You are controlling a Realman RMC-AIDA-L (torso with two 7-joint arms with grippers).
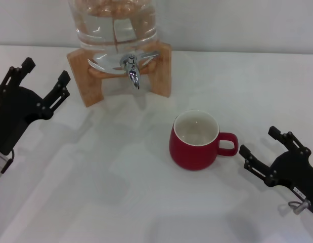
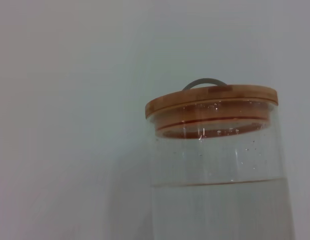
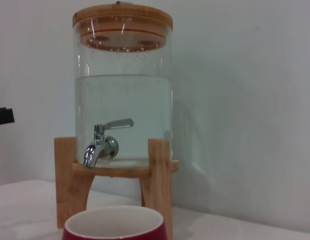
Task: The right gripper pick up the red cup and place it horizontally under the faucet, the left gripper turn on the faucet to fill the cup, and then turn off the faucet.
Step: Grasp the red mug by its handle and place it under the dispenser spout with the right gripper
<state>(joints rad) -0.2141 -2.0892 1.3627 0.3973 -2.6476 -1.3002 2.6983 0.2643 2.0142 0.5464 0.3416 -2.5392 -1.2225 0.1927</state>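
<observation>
A white desk (image 1: pixel 121 202) meets a plain pale wall (image 1: pixel 237 25). The faucet (image 1: pixel 132 68) sits at the far edge; the red cup (image 1: pixel 194 140) stands upright mid-desk. The left gripper (image 1: pixel 42 83) and right gripper (image 1: pixel 260 147) hover with fingers apart.

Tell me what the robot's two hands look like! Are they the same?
Nearly the same. The left gripper and the right gripper are both black claws with two jointed fingers showing small round screws. By the left one's wrist you can see a bit of silver-white arm, a thin black cable and a green light. The right one has a small white label and a little grey metal ring near its base.
</observation>
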